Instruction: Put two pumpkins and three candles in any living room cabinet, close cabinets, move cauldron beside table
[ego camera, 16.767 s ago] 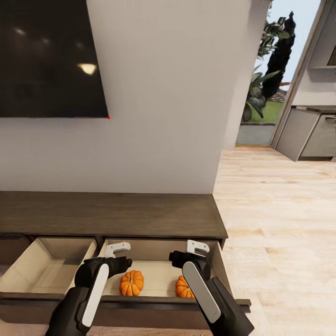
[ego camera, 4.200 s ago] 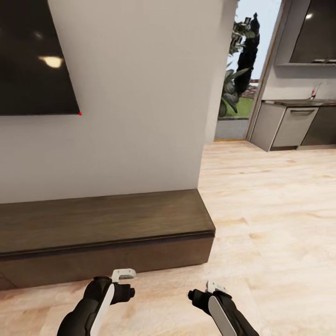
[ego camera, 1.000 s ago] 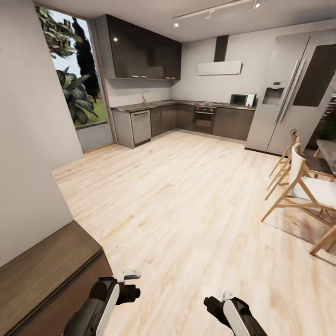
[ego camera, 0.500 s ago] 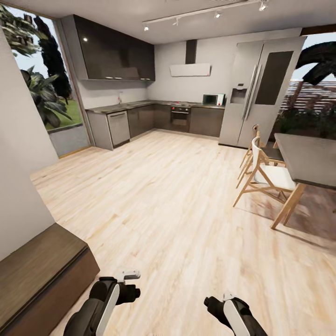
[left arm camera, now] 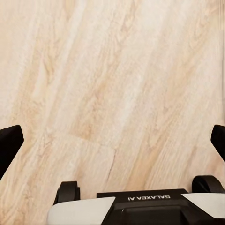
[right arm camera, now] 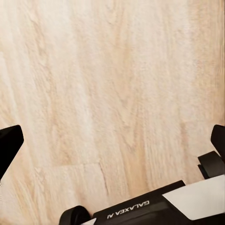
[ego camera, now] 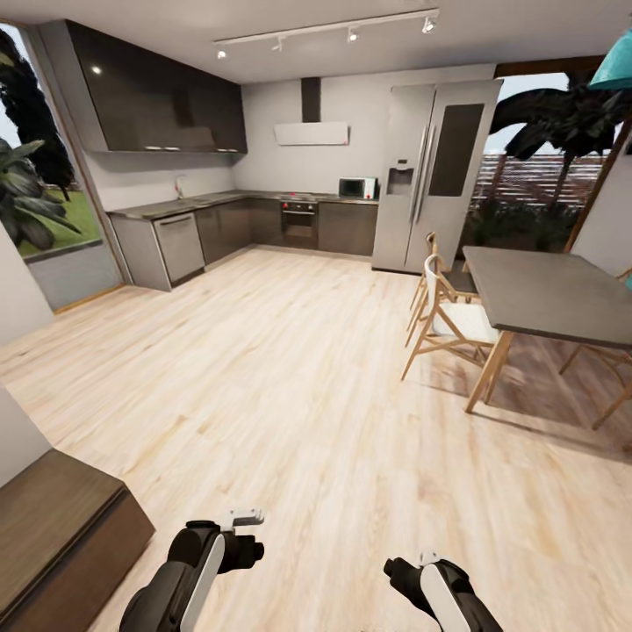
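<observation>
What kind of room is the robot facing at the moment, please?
An open-plan home kitchen and dining area, most likely: a steel fridge and built-in oven line the far wall, with a dining table and wooden chairs on pale plank floor.

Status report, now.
Both end effectors open, empty, over bare floor. Cabinet corner at left, shut on the faces shown. Dining table and chairs ahead right.

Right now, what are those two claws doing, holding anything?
Left gripper: open, empty, over the wood floor.
Right gripper: open, empty, over the floor too.
</observation>
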{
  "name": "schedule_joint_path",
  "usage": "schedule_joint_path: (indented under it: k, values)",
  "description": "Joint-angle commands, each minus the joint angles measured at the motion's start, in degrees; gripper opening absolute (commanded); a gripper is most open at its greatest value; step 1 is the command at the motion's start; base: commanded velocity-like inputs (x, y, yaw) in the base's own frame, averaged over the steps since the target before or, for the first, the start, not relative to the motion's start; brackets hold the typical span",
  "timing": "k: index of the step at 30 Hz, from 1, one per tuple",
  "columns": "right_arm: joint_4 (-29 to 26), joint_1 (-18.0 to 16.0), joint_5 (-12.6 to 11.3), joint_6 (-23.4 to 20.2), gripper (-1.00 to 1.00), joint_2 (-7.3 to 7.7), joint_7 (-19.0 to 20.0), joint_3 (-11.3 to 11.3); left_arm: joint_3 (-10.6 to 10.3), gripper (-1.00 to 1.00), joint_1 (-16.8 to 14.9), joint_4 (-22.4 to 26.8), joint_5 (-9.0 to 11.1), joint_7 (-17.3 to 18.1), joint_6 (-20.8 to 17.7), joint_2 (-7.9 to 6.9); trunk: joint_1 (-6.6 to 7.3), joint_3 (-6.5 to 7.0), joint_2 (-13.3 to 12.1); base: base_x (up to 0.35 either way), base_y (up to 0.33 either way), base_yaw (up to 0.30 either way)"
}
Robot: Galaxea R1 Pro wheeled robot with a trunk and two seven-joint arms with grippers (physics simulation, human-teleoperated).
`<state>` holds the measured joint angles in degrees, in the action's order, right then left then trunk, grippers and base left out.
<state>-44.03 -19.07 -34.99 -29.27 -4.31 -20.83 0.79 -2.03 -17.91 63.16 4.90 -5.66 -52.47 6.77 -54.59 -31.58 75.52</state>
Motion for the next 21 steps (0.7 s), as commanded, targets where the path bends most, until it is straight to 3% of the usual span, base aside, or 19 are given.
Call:
schedule_joint_path:
  k: [1,21]
  values:
    - [0.0,0.0,0.01,0.0,1.0,0.0,0.0,0.0,-0.01,1.0,-0.01,0.0,0.01,0.04,0.0,0.0,0.23,0.18,-0.42,0.0,0.0,-0.288]
    - [0.08,0.0,0.01,-0.09,1.0,0.0,-0.04,0.04,-0.04,1.0,-0.02,-0.04,0.02,0.11,0.0,0.0,4.62,3.78,-8.44,0.0,0.0,-0.288]
